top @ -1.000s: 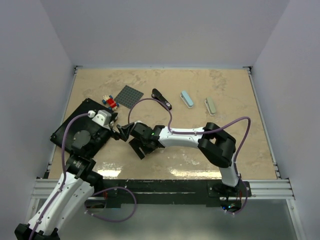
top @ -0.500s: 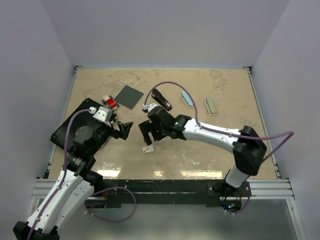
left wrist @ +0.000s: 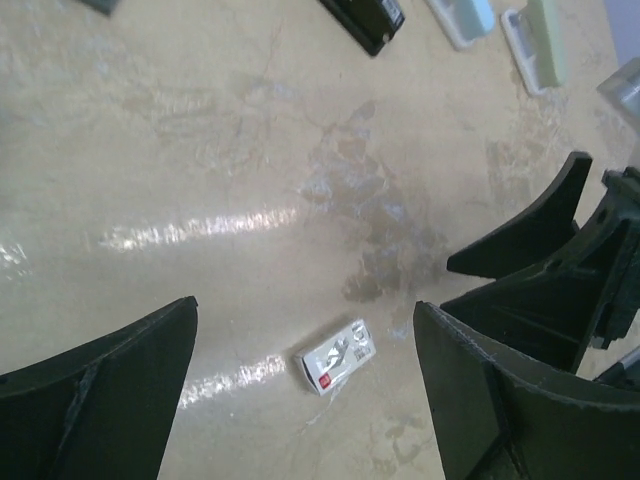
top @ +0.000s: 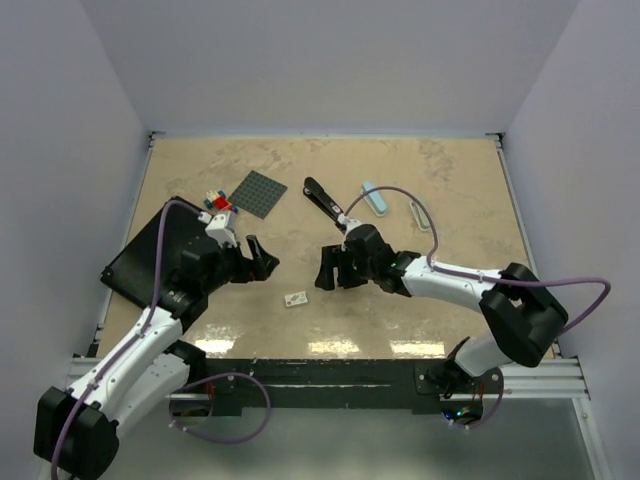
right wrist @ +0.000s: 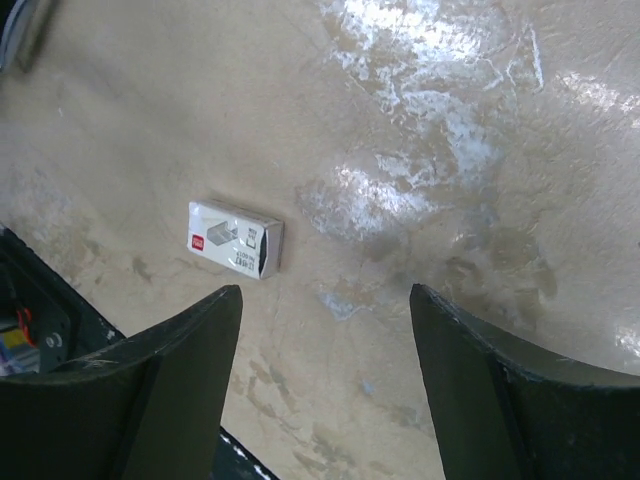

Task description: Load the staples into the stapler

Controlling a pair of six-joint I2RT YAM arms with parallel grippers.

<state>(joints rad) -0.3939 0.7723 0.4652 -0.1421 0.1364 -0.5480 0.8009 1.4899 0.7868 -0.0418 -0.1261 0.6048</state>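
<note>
A beige, marble-patterned tabletop surface [top: 450, 170] fills the enclosure, boxed on three sides by plain pale lavender walls [top: 330, 60]. Overhead light leaves glossy white glare patches [top: 360, 347] near the front edge, beside a silver metal rail [top: 540, 378].

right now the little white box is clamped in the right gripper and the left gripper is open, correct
Not clamped: the little white box lies loose on the table before the open, empty right gripper, as the right wrist view shows. The left gripper is open.
</note>
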